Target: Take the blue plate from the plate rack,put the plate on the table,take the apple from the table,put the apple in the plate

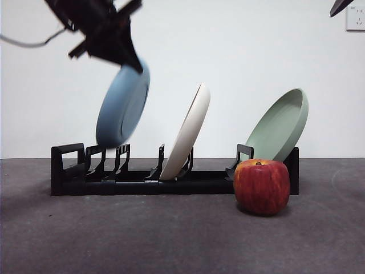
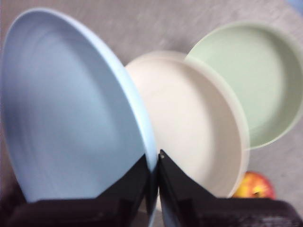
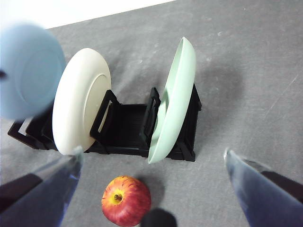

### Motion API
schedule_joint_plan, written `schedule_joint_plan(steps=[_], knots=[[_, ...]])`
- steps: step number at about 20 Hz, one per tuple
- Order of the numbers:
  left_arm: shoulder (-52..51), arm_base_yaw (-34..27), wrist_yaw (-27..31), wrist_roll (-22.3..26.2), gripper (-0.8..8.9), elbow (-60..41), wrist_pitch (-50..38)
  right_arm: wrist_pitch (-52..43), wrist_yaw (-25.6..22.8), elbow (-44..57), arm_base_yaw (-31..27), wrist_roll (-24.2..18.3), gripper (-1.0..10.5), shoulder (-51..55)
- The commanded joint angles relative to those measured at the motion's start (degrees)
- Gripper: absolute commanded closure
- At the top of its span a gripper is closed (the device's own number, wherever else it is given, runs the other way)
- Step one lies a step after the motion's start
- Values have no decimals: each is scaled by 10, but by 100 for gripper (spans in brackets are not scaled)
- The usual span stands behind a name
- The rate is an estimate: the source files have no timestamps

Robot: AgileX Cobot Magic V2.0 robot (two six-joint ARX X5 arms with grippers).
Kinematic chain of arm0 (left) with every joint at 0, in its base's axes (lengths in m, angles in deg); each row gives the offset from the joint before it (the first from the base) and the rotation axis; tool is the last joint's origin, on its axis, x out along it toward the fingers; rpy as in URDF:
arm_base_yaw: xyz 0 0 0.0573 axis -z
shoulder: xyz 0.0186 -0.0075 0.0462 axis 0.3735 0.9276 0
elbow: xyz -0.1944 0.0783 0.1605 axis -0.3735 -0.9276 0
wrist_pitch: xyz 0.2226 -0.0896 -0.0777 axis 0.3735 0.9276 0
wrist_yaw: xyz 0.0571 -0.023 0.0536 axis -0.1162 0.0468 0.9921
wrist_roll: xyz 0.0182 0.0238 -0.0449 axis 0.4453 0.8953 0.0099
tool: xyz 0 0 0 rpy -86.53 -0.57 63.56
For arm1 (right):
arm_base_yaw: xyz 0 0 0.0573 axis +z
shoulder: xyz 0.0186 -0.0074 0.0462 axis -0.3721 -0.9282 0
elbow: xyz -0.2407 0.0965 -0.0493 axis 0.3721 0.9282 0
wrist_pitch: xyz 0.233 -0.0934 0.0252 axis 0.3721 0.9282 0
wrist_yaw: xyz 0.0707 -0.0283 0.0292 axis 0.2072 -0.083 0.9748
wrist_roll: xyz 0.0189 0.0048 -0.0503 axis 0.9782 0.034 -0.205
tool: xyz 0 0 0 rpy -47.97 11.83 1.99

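Front view: left fingers (image 2: 155, 163) pinch blue plate (image 1: 122, 105), seemingly clear of plate rack (image 1: 137, 181) | right fingers (image 3: 151, 161) wide

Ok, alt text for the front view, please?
The left tool holds the blue plate tilted above the black plate rack. A cream-white plate and sage-green plate lean in it; a red apple sits in front.

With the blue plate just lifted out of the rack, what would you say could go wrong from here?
The left pincer pinches only the rim of the blue plate, which hangs tilted above the rack; it might slip or swing. Its lower edge is near the rack's prongs and could catch on them. The white plate leans close by and could be knocked. The right pincer waits open high up to the right of the apple.
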Motion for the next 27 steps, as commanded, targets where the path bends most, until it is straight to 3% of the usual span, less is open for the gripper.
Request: schedule_joint_plan(steps=[1,6,9,11,13,15,18,20,25,27], knots=[[0,2,-15,20,822,66,48,-2,-2,-2,1,-2,443,0],[-40,36,5,110,822,172,227,-16,-1,-2,1,-2,443,0],[-89,92,141,144,822,172,333,-19,-1,-2,1,-2,443,0],[-112,140,239,140,822,172,395,-20,-2,-2,1,-2,443,0],[-130,192,267,109,822,161,422,-20,-2,-2,1,-2,443,0],[-156,256,305,75,822,102,395,-20,-2,-2,1,-2,443,0],[-169,365,425,-11,822,-41,338,-20,-2,-2,1,-2,444,0],[-169,404,461,-49,822,-135,292,-19,-2,-2,1,-2,444,0],[-164,454,448,-84,823,-316,82,-19,-2,-2,1,-2,444,1],[-151,450,389,-80,823,-342,41,-19,-1,-2,1,4,445,1]])
